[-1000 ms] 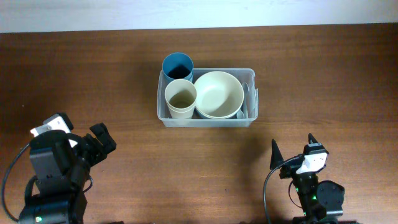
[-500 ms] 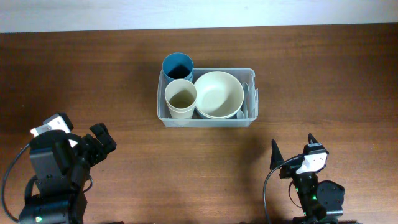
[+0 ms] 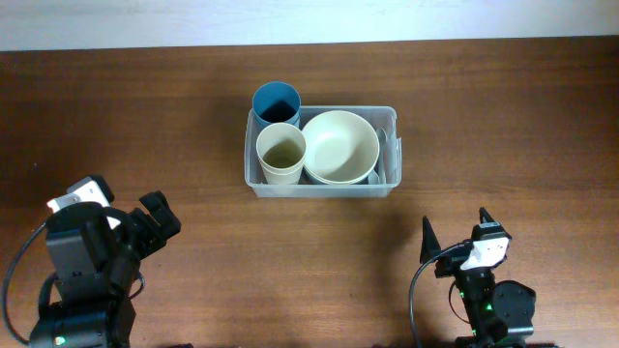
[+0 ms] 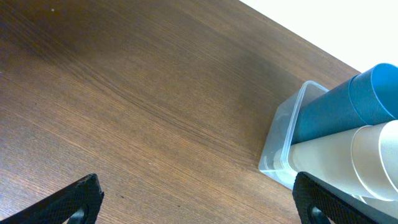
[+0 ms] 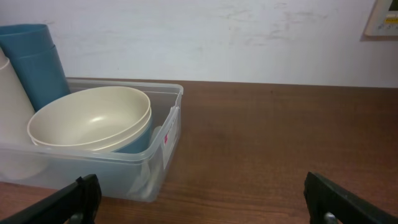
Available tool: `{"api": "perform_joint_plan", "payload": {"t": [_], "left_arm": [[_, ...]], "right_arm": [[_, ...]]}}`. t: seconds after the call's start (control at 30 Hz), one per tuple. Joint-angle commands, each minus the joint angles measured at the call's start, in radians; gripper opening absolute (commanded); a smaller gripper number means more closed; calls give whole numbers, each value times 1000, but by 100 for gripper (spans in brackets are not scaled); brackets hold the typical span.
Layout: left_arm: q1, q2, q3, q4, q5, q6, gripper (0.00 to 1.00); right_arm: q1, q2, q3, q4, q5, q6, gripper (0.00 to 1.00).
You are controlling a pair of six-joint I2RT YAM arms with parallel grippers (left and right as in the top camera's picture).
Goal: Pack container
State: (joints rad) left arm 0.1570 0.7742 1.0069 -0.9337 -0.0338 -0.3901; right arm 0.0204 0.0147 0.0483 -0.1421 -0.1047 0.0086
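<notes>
Container (image 3: 319,187) well apart from end effectors (image 3: 155,217) (image 3: 455,220)

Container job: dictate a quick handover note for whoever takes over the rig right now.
Left gripper: open, empty, parked near the table's front edge, well away from the container.
Right gripper: open, empty, also parked at the front.
Things: the container sits mid-table. Inside it are a blue cup at the back left, a cream cup in front of it, and a cream bowl to the right.
Done: both cups and the bowl are in.
Left: probably only a check. No lid shows in any view.
</notes>
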Motion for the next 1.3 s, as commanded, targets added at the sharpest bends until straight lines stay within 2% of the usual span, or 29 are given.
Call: {"api": "perform_joint_plan", "payload": {"t": [0.0, 0.07, 0.17, 0.37, 0.5, 0.77, 0.87, 0.97, 1.1, 1.27], "left_arm": [[2, -15, -24, 2, 20, -9, 100], [2, -48, -64, 34, 28, 1, 100], [2, -141, -181, 154, 72, 85, 100], [2, -410, -536, 647, 325, 345, 100], [-11, -481, -694, 895, 414, 360, 100], [-107, -502, -890, 1188, 411, 360, 99], [-131, -514, -919, 1214, 378, 357, 99], [-154, -552, -942, 1192, 281, 344, 99], [-171, -632, -959, 1096, 141, 283, 100], [-170, -700, -959, 1014, 55, 264, 100]], "right_arm": [[4, -11, -11, 4, 12, -5, 99], [4, -11, -11, 4, 12, -5, 99], [4, -11, -11, 4, 12, -5, 99], [4, -11, -11, 4, 12, -5, 99], [4, -11, -11, 4, 12, -5, 99], [4, -11, -11, 4, 12, -5, 99], [4, -11, -11, 4, 12, -5, 99], [4, -11, -11, 4, 12, -5, 99], [4, -11, -11, 4, 12, -5, 99], [4, -11, -11, 4, 12, -5, 99]]}}
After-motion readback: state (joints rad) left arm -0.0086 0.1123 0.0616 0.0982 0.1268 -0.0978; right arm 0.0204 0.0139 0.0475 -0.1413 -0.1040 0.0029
